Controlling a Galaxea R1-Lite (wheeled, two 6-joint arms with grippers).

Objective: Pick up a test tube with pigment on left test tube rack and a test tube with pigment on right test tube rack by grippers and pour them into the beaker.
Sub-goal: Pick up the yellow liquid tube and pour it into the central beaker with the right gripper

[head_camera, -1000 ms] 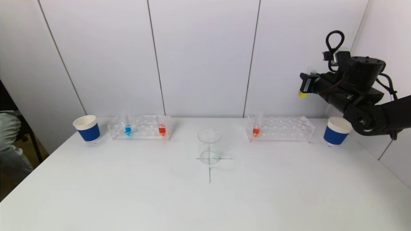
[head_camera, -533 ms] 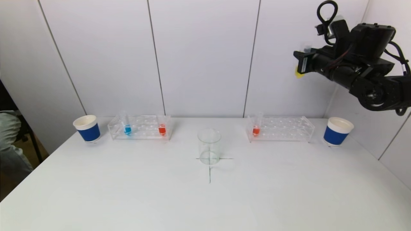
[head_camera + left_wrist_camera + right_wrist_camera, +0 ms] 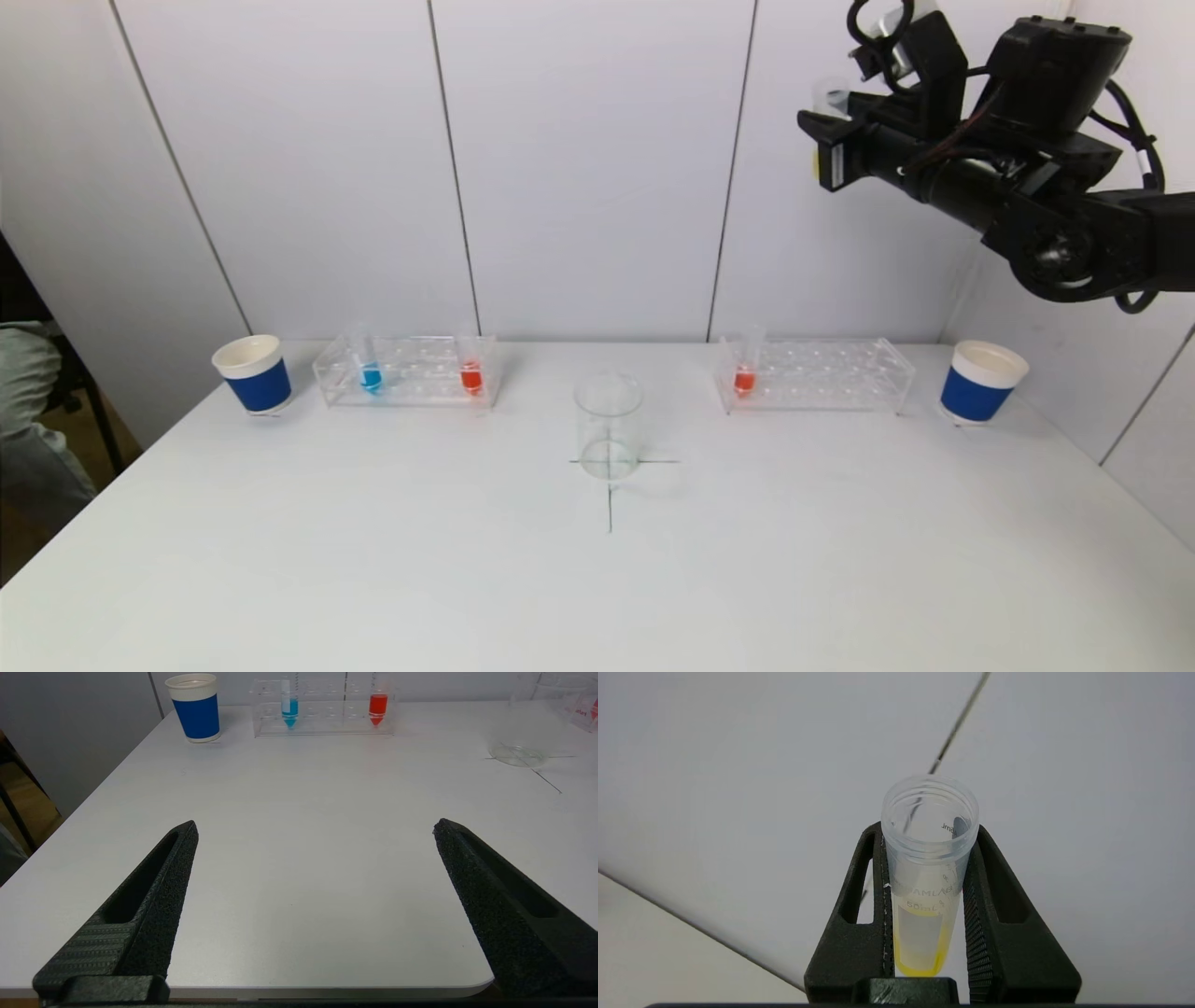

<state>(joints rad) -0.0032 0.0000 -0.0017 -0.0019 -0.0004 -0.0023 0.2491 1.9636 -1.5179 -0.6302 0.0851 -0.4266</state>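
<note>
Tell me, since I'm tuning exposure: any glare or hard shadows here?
Head view: even light, beaker casts only a faint shadow. Left wrist view: soft sheen on the table. Right wrist view: yellow tube sharp, no glare.

Right arm (image 3: 1055, 247): matte black housings, a round joint cap, black cables looping over the wrist, with reddish wires between segments. Right end effector (image 3: 927, 826): two black triangular fingers (image 3: 859, 933) with cut-out windows and ribbed inner faces. Left end effector (image 3: 315, 830): black tapered fingers (image 3: 154, 896), grainy pads, slotted backs, ridged bases.
</note>
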